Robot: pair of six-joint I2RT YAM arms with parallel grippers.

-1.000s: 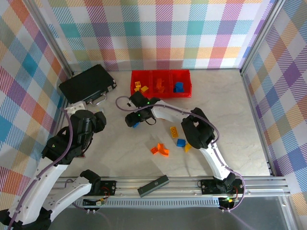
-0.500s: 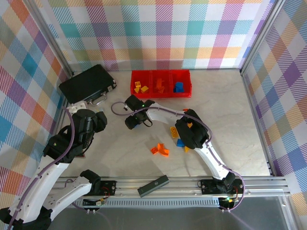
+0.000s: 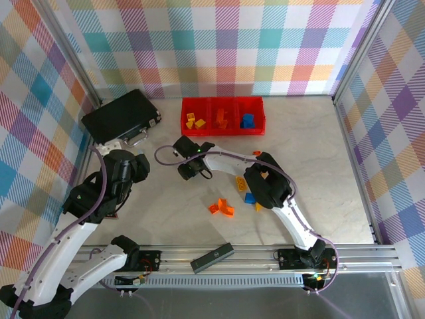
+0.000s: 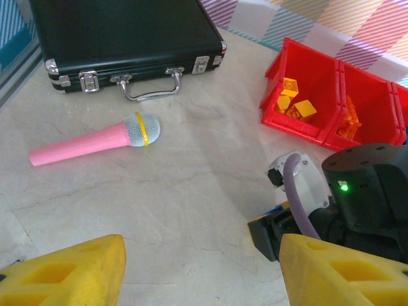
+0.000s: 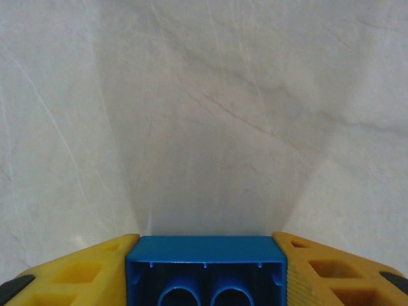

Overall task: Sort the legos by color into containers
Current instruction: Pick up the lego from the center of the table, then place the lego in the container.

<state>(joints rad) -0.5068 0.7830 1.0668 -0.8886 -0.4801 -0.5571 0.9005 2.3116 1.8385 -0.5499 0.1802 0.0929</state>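
Note:
My right gripper point(image 5: 205, 275) is shut on a blue lego point(image 5: 205, 268), its yellow fingers point(image 5: 76, 274) pressed against both sides just above the marble table. From above, the right gripper point(image 3: 186, 170) sits left of centre, in front of the red containers point(image 3: 222, 131). The left bin holds yellow legos point(image 3: 194, 121), the middle one orange point(image 3: 220, 118), the right one blue point(image 3: 248, 120). Loose legos lie near the right arm: yellow point(image 3: 240, 183), blue point(image 3: 250, 197), orange point(image 3: 221, 208). My left gripper point(image 4: 201, 277) hovers open over bare table, with nothing between its fingers.
A black latched case point(image 3: 121, 116) lies at the back left. A pink microphone point(image 4: 95, 140) rests on the table in front of it. A black bar point(image 3: 212, 257) lies on the front rail. Checkered walls enclose the table.
The right gripper has closed on the blue lego that lay between its fingers. The left arm has shifted slightly.

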